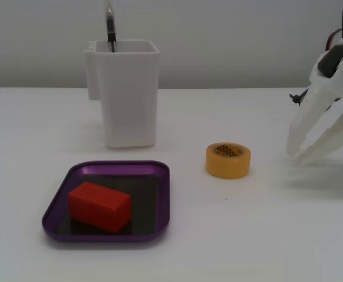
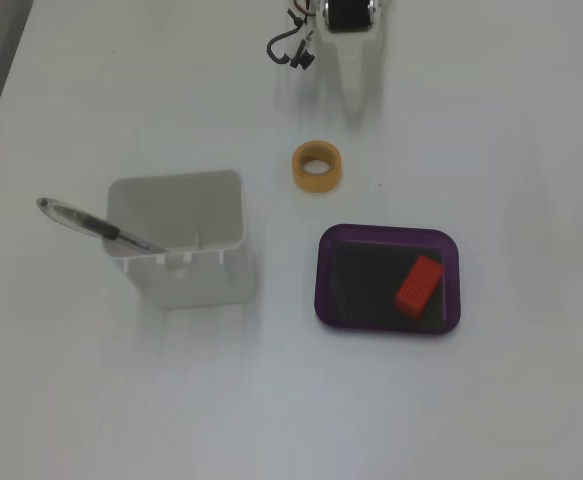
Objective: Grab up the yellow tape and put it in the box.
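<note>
here the tool hangs shut and empty, apart from the yellow tape

yellow tape flat, beside purple box

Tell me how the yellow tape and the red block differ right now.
The yellow tape is a round roll with a hollow core; the red block is a solid, textured rectangular brick. The tape sits on the bare white table, while the block lies inside the purple tray. The tape looks smaller than the block. Both rest untouched, apart from the gripper.
</note>
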`<state>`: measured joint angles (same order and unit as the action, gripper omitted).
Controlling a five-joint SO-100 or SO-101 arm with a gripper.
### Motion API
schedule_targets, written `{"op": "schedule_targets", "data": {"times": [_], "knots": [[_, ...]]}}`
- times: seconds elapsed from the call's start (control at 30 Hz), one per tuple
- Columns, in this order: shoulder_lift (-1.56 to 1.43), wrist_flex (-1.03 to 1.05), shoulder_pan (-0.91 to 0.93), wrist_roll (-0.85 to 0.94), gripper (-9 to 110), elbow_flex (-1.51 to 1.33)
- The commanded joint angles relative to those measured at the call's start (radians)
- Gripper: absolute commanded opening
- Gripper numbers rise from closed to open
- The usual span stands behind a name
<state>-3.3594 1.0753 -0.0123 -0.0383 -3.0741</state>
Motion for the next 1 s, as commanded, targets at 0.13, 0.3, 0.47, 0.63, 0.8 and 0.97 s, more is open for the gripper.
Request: {"op": "schedule_targets", "data": {"times": [0.13, 0.3, 0.47, 0.63, 0.8, 0.97], "knots": [[-0.1, -0.015, -0.006, 0.005, 0, -0.009], [-0.1, -0.015, -0.006, 0.005, 0, -0.009], [-0.1, -0.015, -0.006, 0.005, 0, -0.009], [-0.1, -0.015, -0.006, 0.005, 0, -0.009], [-0.1, -0.009, -0.003, 0.006, 0, 0.002], [-0.097, -0.011, 0.0, 0.006, 0, 0.074]]}}
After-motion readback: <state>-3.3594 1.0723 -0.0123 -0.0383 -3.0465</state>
